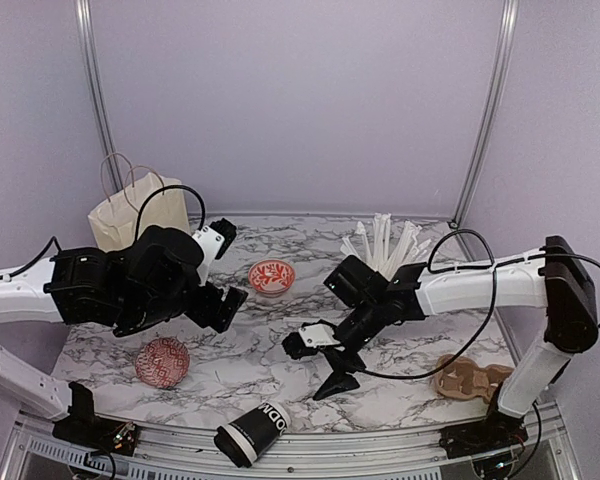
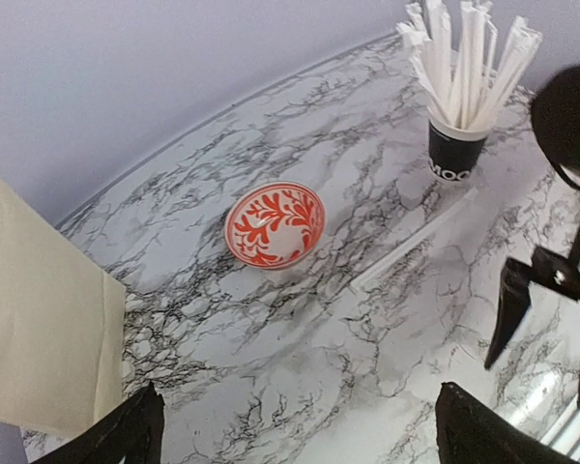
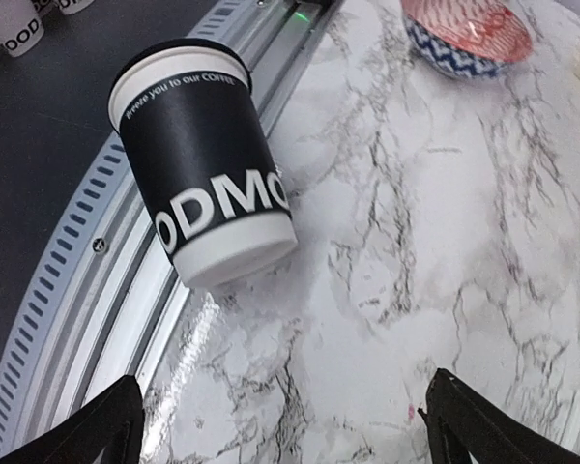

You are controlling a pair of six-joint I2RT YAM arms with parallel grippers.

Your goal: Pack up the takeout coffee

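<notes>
The takeout coffee cup (image 1: 252,432) lies on its side at the table's front edge, black with white print. In the right wrist view the cup (image 3: 205,159) shows a white base toward the table and a black lid on its mouth toward the rail. My right gripper (image 1: 325,362) is open and empty over the marble, a little behind and right of the cup; its jaws (image 3: 285,420) stand wide apart. My left gripper (image 1: 220,302) is open and empty near the table's left middle (image 2: 300,430), facing the red bowl.
A paper bag (image 1: 135,215) stands at the back left (image 2: 39,329). A red-and-white bowl (image 1: 271,276) sits mid-table, another (image 1: 162,361) at front left. A black cup of wrapped straws (image 1: 385,250) stands behind the right arm; a loose straw (image 2: 416,242) lies near. A cardboard carrier (image 1: 470,378) lies front right.
</notes>
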